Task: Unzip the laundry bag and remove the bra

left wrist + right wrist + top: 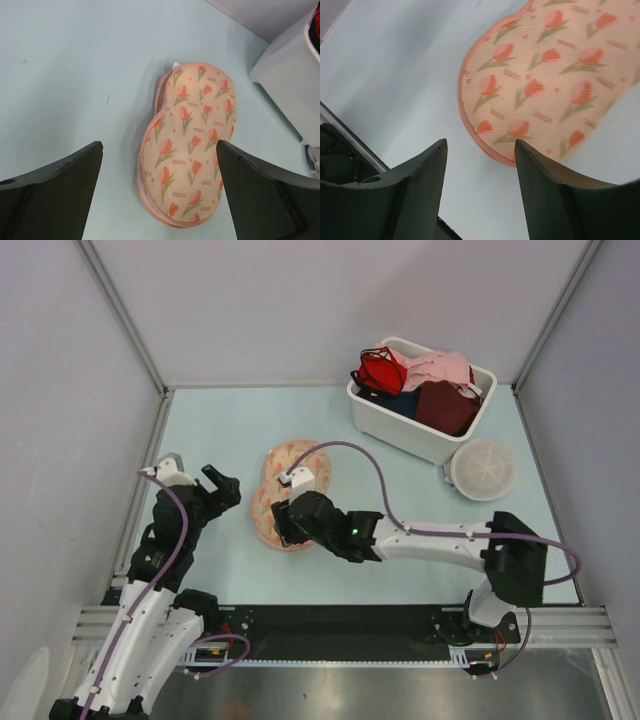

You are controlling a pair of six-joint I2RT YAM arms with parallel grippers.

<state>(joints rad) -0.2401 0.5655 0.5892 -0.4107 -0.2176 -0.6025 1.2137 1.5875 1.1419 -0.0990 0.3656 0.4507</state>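
Observation:
The laundry bag [290,462] lies flat on the pale table, a peanut-shaped peach pouch with an orange tulip print. It fills the middle of the left wrist view [192,145] and the upper right of the right wrist view [545,85]. My left gripper [225,485] hovers just left of it, open wide [160,145] with nothing between its fingers. My right gripper [285,525] hangs over the bag's near lobe, open [480,142] and empty, its tips short of the bag's rim. The bra is in the white bin.
A white bin [400,430] at the back right holds a red bra [380,370], a pale pink garment [440,368] and a maroon one [447,405]. A round white mesh disc [484,468] lies beside it. The bin's corner [295,85] shows right of the bag.

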